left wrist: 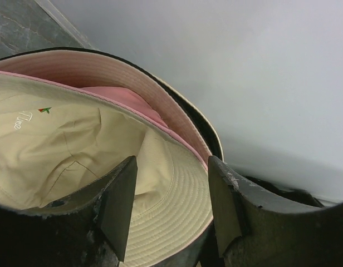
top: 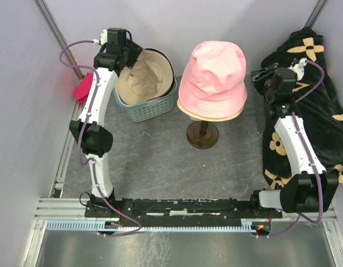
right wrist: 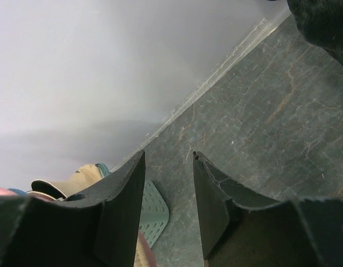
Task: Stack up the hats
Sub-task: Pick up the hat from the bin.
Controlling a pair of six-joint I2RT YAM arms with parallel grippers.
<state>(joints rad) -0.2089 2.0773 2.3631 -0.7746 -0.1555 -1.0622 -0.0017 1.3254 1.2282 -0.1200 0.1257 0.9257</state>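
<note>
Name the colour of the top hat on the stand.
The hat is pink; clearest in the top view.

On the stand (top: 202,135), pink hat (top: 212,72) over cream hat (top: 211,118); tan hat (top: 141,78) in teal basket (top: 150,110)

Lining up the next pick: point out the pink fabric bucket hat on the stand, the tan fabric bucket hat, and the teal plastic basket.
pink fabric bucket hat (top: 213,69), top view, on its crown.
tan fabric bucket hat (top: 143,80), top view, on its inner lining.
teal plastic basket (top: 150,110), top view, on its front wall.
</note>
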